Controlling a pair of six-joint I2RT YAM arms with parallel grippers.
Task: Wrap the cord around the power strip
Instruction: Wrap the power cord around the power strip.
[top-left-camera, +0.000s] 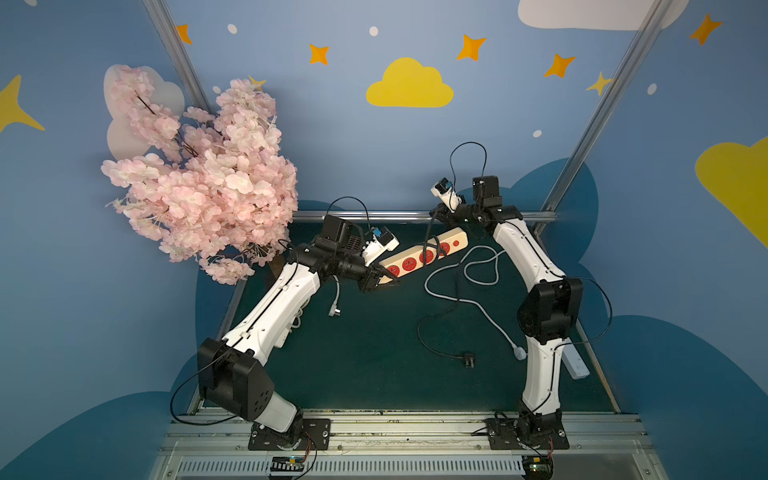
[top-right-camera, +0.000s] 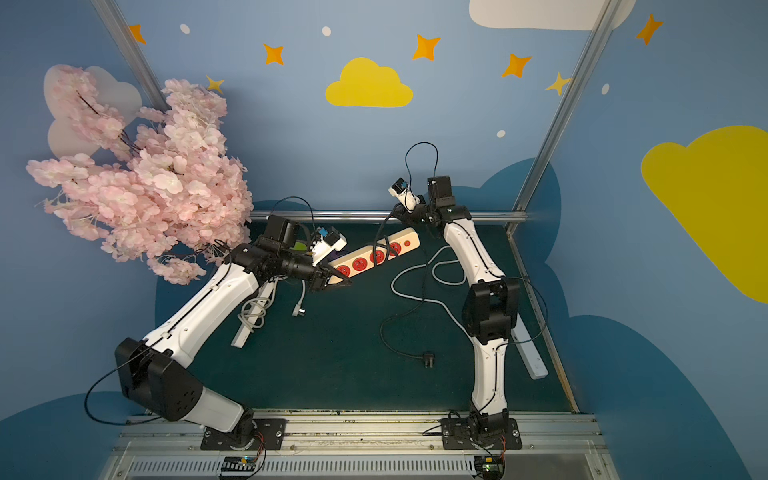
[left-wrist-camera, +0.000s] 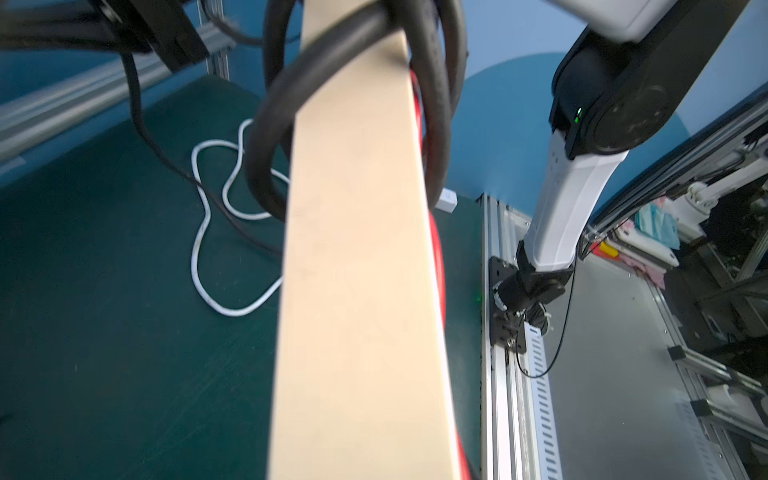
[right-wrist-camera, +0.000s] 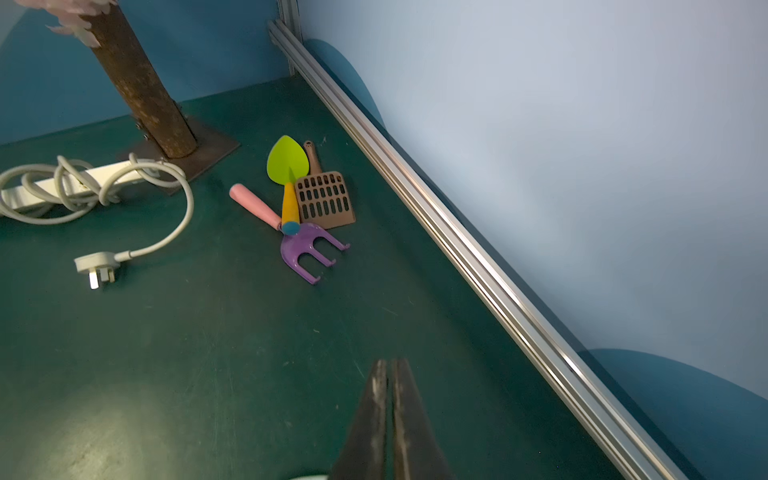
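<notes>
The left fingers (top-left-camera: 386, 286) hold one end of the cream power strip (top-left-camera: 424, 254) tight, up above the green bench (top-left-camera: 365, 353), close to the far edge. The black cord (left-wrist-camera: 434, 116) goes around the strip near its other end, then hangs down and lies in a loop on the bench. Its plug (top-left-camera: 469, 359) lies toward the front right corner. The right fingers (right-wrist-camera: 376, 399) are closed on the black cord, by the strip's far end. A white cord (left-wrist-camera: 193, 266) lies curled nearby.
</notes>
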